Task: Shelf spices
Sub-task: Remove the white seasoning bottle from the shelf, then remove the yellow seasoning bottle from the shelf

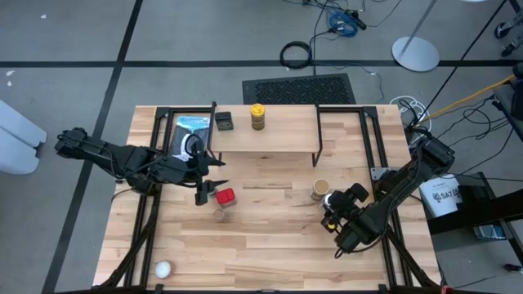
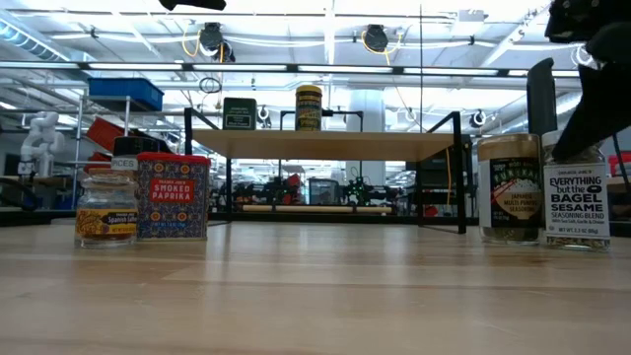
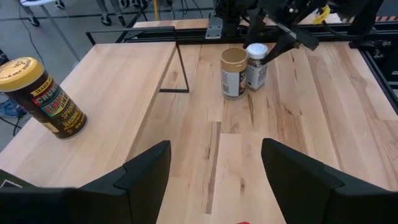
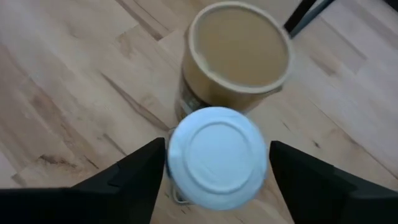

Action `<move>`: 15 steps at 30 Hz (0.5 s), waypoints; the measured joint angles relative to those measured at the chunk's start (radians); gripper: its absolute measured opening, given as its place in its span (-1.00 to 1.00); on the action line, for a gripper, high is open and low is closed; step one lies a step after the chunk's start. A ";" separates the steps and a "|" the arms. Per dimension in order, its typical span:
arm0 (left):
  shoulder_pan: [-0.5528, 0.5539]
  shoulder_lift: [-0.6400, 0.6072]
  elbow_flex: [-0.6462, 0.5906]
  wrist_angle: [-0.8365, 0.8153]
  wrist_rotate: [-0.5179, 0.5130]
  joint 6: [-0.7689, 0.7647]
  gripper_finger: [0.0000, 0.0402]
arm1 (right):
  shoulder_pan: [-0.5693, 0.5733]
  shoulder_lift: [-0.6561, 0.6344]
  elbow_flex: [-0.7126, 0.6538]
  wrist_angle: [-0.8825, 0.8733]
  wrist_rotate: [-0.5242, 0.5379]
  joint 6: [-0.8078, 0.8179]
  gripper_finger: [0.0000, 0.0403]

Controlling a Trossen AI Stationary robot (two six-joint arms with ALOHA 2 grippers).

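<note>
Straddling the white-lidded jar (image 4: 217, 157) on the tabletop (image 1: 270, 237) with the right gripper (image 4: 214, 171) jaws open and not yet gripping, we risk knocking the touching tan-lidded jar (image 4: 239, 56) over.

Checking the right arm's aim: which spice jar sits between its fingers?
The white-lidded jar, labelled bagel sesame, sits between the right gripper fingers. The tan-lidded jar stands just beyond it, outside them.
</note>
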 joint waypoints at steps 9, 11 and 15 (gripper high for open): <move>0.000 0.000 0.000 0.010 -0.049 0.025 0.30 | 0.000 0.000 0.070 -0.020 0.001 -0.001 0.48; 0.000 0.000 0.000 0.013 -0.063 0.042 0.30 | 0.000 0.000 0.093 -0.030 0.003 -0.007 0.48; 0.000 -0.001 0.000 0.023 -0.166 0.054 0.30 | 0.000 0.000 0.157 -0.088 0.005 -0.013 0.48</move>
